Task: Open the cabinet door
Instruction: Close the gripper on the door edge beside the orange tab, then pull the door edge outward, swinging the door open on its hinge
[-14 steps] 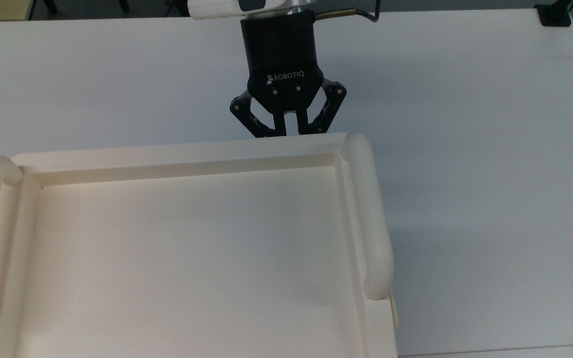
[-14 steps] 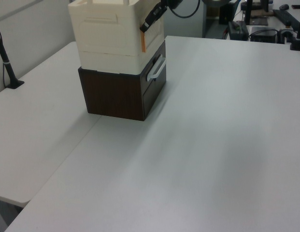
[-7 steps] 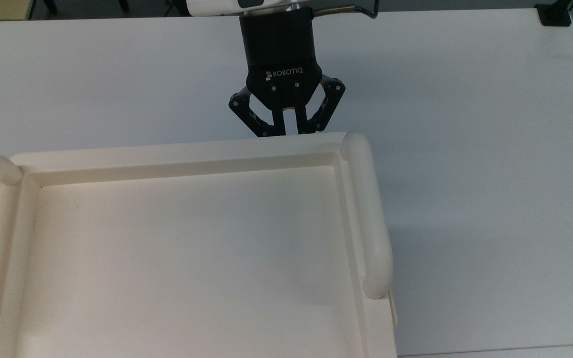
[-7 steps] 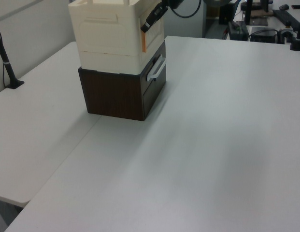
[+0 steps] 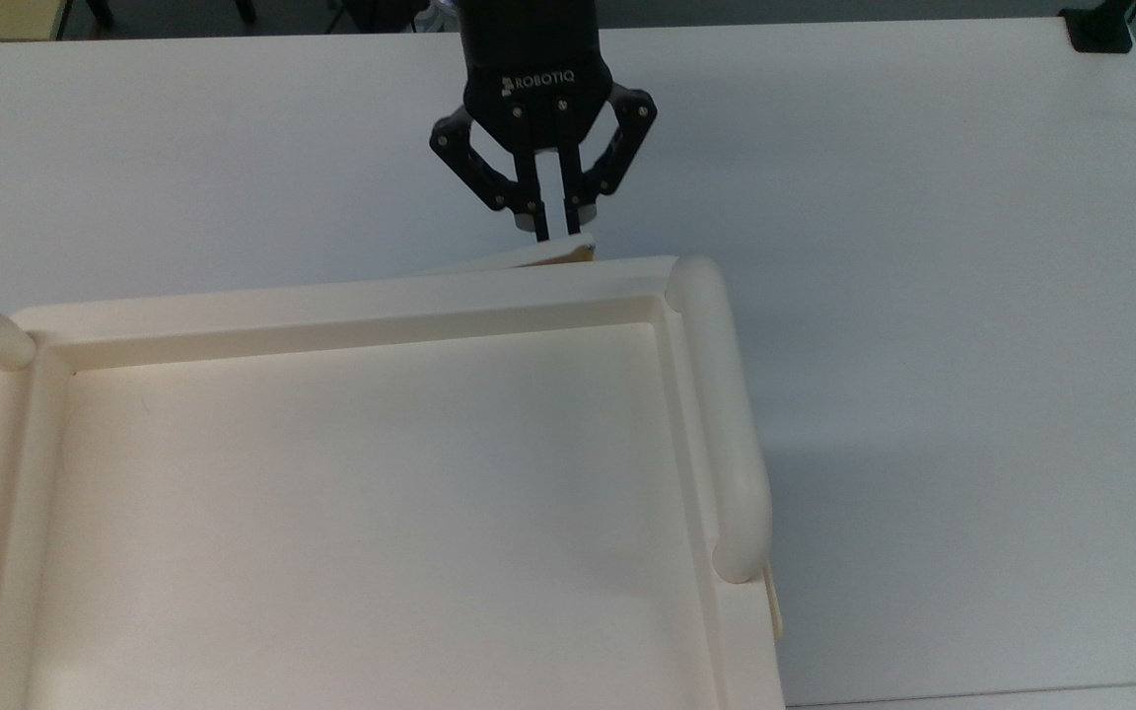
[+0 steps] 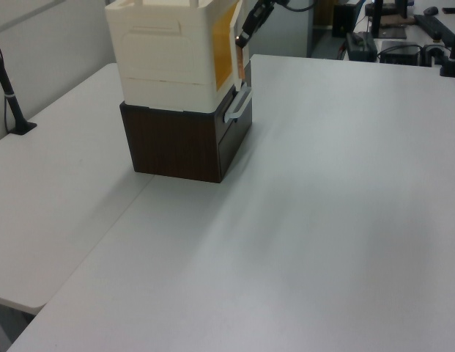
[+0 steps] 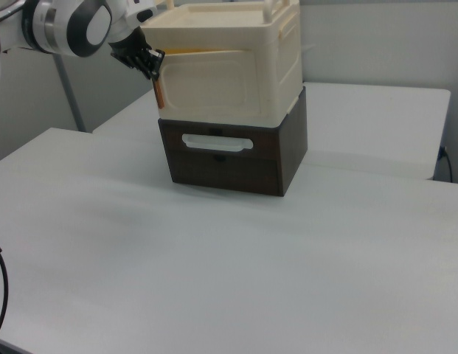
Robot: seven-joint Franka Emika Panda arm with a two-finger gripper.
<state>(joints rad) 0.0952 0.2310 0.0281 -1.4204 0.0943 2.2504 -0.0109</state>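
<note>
Since the frame a second back, the tool (image 5: 556, 234) has pulled away from the cabinet front, and the cabinet door (image 5: 529, 258) has come with it: its free edge now stands off the cream cabinet (image 6: 165, 55), where before it lay flush.

Door position: ajar by a small angle, hinged somewhere towards the top view's left, free edge at the top view's right. In the left view the yellower inner face (image 6: 226, 45) shows in the gap. In the right view the door (image 7: 206, 81) still covers most of the opening.

Step in hand, my judgement: swing the door wider. I would steer the pull along an arc about the hinge, not straight out, since a straight pull would load the thin handle strip and might slip the grip. Slow and steady; the cream cabinet only sits on the dark drawer unit (image 7: 232, 158), so a hard tug could shift it on the counter (image 5: 923, 296).

Tool state: fingers drawn nearly together, only a narrow slit between them, pinching the upper end of the orange-brown handle strip beside the door's free edge. Right view agrees: tool (image 7: 153, 64) at the door's corner. It touches nothing else.
</note>
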